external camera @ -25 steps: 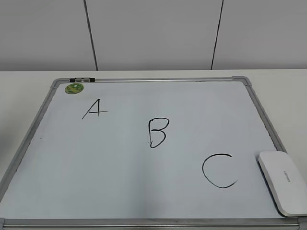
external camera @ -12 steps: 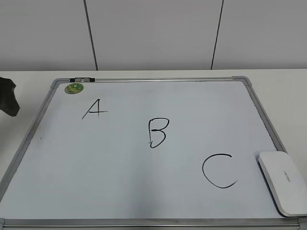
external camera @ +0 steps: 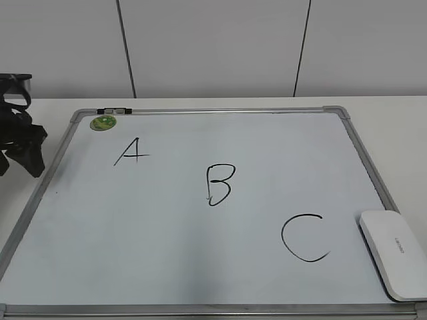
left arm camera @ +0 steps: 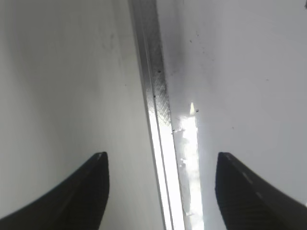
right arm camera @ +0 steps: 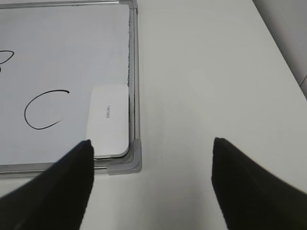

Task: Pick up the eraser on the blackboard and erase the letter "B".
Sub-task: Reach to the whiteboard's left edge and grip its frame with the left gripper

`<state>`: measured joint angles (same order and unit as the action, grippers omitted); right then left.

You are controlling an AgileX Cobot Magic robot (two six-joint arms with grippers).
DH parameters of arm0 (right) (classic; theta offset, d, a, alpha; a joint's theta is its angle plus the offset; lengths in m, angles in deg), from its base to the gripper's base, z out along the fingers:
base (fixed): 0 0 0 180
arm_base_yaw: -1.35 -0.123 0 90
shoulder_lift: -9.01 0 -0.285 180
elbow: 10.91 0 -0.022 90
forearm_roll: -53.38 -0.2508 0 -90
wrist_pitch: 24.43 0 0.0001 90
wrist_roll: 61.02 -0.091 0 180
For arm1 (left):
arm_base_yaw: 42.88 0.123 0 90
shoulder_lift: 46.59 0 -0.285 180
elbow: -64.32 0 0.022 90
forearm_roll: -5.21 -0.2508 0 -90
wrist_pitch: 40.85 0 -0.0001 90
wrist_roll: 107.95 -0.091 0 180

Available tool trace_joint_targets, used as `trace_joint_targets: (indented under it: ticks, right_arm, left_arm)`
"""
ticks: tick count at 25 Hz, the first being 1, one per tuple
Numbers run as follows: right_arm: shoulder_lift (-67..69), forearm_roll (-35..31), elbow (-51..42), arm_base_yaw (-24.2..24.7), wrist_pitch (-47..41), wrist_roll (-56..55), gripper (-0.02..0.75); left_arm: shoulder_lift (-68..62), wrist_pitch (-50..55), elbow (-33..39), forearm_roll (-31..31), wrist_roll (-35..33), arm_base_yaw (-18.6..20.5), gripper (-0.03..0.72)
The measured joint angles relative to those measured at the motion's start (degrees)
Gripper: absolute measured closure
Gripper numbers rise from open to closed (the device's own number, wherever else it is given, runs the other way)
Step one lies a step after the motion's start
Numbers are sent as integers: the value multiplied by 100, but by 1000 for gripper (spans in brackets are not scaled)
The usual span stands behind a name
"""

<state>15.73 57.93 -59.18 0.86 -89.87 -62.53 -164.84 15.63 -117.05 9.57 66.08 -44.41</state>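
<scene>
1. While the large white dry-erase board with its silver-grey metal frame (external camera: 63, 143) lies flat on the pale table (external camera: 400, 127), the flat white rounded plastic eraser (external camera: 395, 253) rests untouched in the board's near right corner, its long edge against the right frame rail.
2. The thin black hand-drawn letter "B" (external camera: 219, 185) sits whole near the middle of the board, between the black "A" (external camera: 131, 152) up to the left and the black "C" (external camera: 304, 237), which lies just left of the eraser.
3. A small round green magnet (external camera: 103, 123) sits in the far left corner.
4. The black left gripper (external camera: 19, 155) hangs by the board's left edge; its wrist camera shows the fingers (left arm camera: 88, 189) spread wide apart over the frame rail, holding nothing.
5. The right gripper (right arm camera: 151, 184) is likewise spread wide and empty, hovering above the table beside the board's corner cap (right arm camera: 130, 160), near the eraser.
</scene>
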Motion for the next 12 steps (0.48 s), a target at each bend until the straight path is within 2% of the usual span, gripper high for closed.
trace_joint_targets:
  ticks: [12]
  right_arm:
    - [0,0,0,0,0,0,152]
  left_arm:
    - [-260,-32,-76,202,0,0,195]
